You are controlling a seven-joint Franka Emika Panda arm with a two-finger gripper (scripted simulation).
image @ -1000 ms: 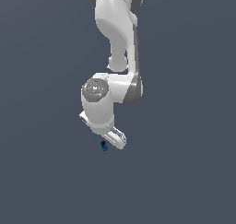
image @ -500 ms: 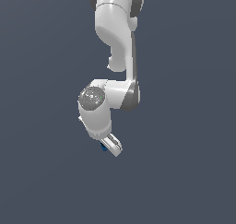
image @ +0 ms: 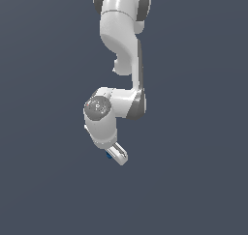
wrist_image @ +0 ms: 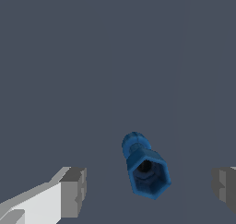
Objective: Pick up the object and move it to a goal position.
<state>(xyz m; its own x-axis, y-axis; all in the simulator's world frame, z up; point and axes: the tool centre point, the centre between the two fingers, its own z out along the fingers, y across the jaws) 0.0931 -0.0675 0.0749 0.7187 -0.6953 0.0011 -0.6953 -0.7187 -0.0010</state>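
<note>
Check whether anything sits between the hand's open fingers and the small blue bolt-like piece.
Nothing visible does. In the wrist view the small dark-blue bolt-like piece lies in the bare gap between the two grey-tipped fingers of the hand, touching neither.

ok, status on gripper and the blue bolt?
Gripper open, fingers wide apart. Blue bolt sits between them, touching neither finger, not grasped. Nothing in the way.

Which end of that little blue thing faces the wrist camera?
The blocky hexagonal head of the blue bolt, with a dark hole in it; the knobbed end points away, between the open gripper's fingers.
</note>
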